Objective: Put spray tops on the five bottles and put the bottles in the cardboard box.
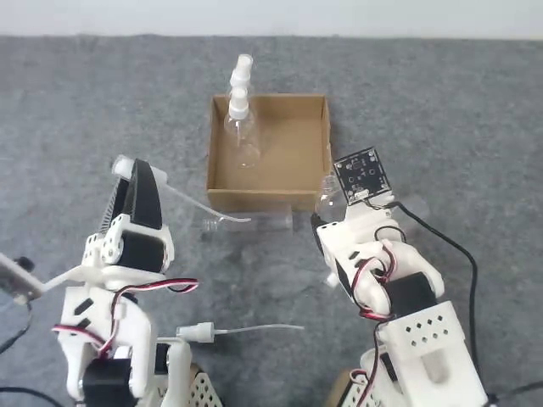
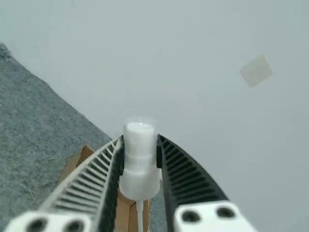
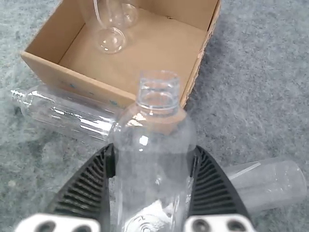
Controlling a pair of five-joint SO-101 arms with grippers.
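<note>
Table: grey carpeted table, with both arms at its near edge.
Cardboard box: the cardboard box sits open at the middle back, its floor mostly bare.
Right gripper: the right gripper is at the box's near right corner, its jaws clamped on the body of an open bottle. The bottle is upright, with its neck uncovered.
Left gripper: the left gripper is raised left of the box, pinching a spray top by its collar. The thin tube trails toward the box front.
Finished bottles: one capped bottle and a second capped bottle stand together in the box's far left corner.
Loose bottles: one uncapped bottle lies on its side just in front of the box. Another uncapped bottle lies just beside the right gripper.
Loose spray top: a spare spray top lies on the carpet between the arm bases.
Progress: by my count two of five bottles are done. The third looks ready for capping, with bottle and top each gripped but well apart. It must then go in the box, and the two lying bottles need tops and boxing.
</note>
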